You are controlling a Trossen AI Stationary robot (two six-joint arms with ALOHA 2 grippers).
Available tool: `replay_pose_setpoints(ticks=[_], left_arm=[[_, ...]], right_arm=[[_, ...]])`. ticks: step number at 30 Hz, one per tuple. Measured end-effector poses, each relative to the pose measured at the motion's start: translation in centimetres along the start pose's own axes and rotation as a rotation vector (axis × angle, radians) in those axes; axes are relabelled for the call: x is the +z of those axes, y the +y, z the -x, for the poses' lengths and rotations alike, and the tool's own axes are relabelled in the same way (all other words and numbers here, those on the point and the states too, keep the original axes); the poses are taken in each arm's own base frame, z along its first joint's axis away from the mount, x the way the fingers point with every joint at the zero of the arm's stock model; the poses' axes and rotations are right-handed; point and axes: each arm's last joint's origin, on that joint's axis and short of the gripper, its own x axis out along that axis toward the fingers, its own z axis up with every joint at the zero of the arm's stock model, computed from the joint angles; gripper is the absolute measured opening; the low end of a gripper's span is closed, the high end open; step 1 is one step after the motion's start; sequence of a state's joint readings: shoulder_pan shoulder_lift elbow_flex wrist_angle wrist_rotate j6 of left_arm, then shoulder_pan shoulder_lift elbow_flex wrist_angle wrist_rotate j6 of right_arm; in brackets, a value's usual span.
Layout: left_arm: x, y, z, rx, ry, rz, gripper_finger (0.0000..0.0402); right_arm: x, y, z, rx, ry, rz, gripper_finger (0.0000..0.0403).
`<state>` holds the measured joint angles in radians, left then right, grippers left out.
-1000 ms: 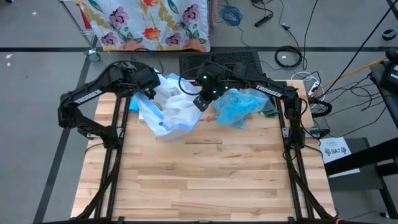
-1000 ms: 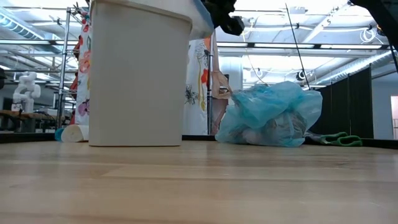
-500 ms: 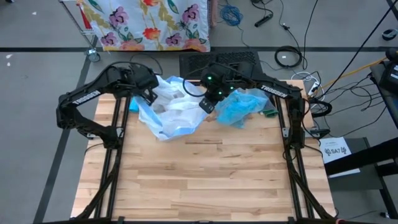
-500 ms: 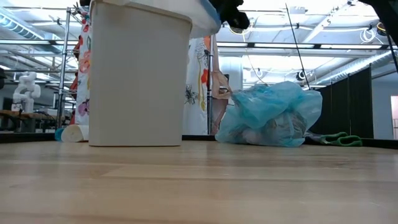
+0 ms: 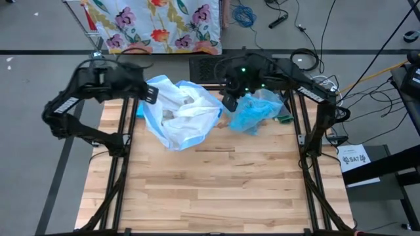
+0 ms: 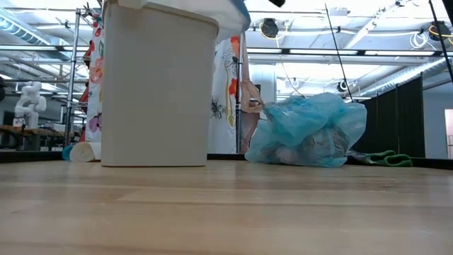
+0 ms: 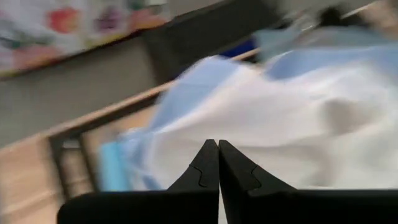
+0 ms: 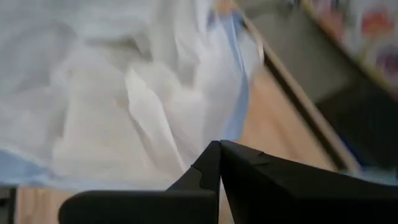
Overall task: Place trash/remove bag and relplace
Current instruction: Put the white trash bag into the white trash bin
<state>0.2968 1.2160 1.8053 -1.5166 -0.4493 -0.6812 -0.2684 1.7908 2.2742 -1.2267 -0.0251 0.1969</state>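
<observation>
A white bag with a blue hem (image 5: pixel 184 115) lies draped over a cream bin (image 6: pixel 156 85) at the table's far left-centre. Its hem (image 6: pixel 239 10) hangs over the bin's right rim. My left gripper (image 5: pixel 151 98) is shut above the bag's left edge, and my right gripper (image 5: pixel 228 105) is shut near its right edge. Both are raised above the table. To the right of the bin, a full light-blue bag (image 5: pixel 252 113) rests on its bottom on the wood. The trash shows only as pale lumps through its wall (image 6: pixel 301 152). My left gripper (image 7: pixel 217 143) is shut and empty above the white bag's left edge (image 5: pixel 156 99), coming slanting down from the table's left. The plastic lies over the bin, clear of the fingers. My right gripper (image 8: pixel 219 143) is shut and empty near the white bag's right edge (image 5: pixel 220 108), coming slanting down from the table's right. A ridge of plastic (image 8: pixel 155 118) lies below the fingertips.
A green-handled item (image 6: pixel 386 157) lies right of the light-blue bag, and a blue-and-white roll (image 6: pixel 83 151) lies left of the bin. A floral cloth (image 5: pixel 157 23) hangs beyond the far edge. The near half of the wooden table (image 5: pixel 216 190) is bare.
Both grippers have risen and drawn apart, the left toward the table's left edge while rolling its wrist, the right toward the right and far edges. The white bag's upper part has spread wider below them. Its lower part stays draped over the bin.
</observation>
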Motion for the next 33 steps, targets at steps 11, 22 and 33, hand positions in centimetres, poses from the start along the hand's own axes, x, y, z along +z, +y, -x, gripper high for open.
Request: replay_pose_setpoints(ticks=[11, 22, 33], left_arm=[[0.1, -4.2, 2.2, -0.467, -0.008, 0.154, 0.0000], [-3.5, -10.3, 0.3, -0.499, 0.327, 0.127, 0.0000], [-6.0, -7.6, 1.8, -0.342, 0.618, 0.113, 0.0000]], right_arm=[[2.8, 1.1, -4.3, 0.216, -0.224, 0.358, 0.0000], [2.6, -0.5, -11.0, 0.054, -0.138, 0.488, 0.0000], [0.2, -2.8, -10.1, -0.165, 0.154, 0.356, 0.0000]])
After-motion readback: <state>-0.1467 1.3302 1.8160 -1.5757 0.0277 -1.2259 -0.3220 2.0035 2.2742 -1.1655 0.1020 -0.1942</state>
